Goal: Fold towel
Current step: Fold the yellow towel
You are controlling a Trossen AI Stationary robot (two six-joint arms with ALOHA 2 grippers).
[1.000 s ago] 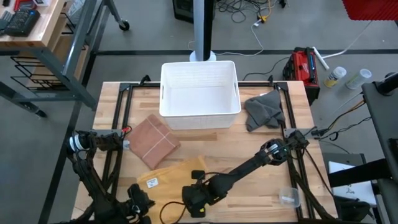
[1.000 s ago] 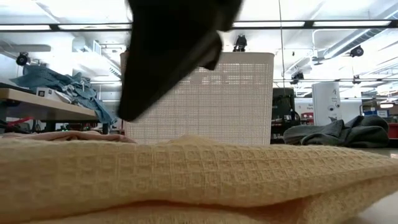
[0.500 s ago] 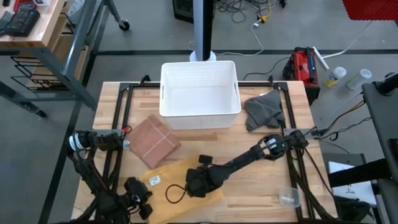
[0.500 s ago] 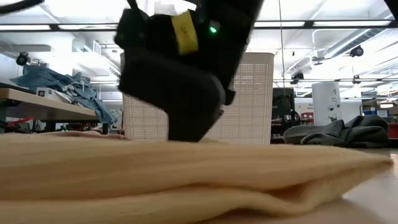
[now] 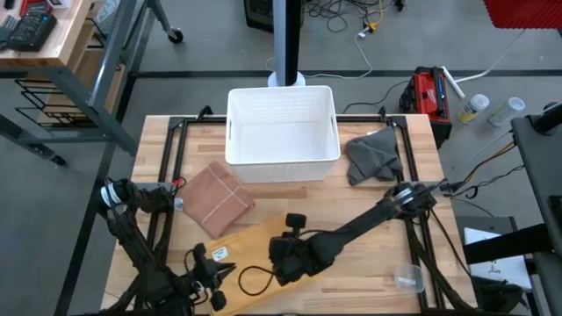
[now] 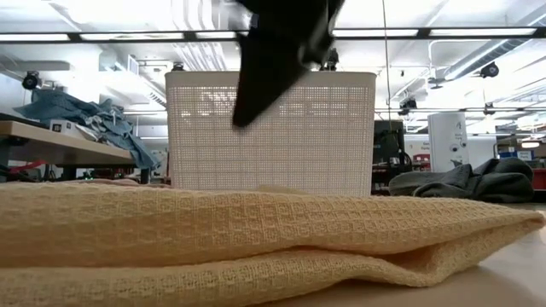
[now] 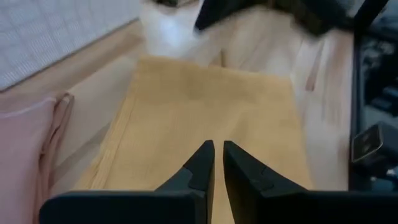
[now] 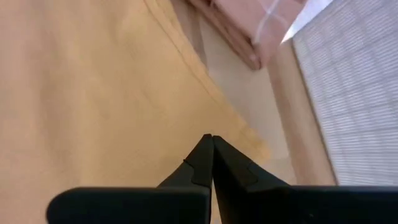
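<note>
The yellow waffle-weave towel (image 5: 255, 250) lies directly beneath the right gripper (image 8: 208, 146), jaws pressed together, its long axis running toward the left gripper (image 7: 217, 155), jaws nearly closed.

A white perforated plastic basket (image 5: 283, 125) stands at the far middle of the light wooden table (image 5: 360, 272). A crumpled dark grey cloth (image 5: 371, 155) lies just right of the basket. A folded pink cloth (image 5: 216, 197) lies near the basket's front left corner. A small clear plastic cup (image 5: 408, 277) lies well apart from the basket, near the table's front right edge.
</note>
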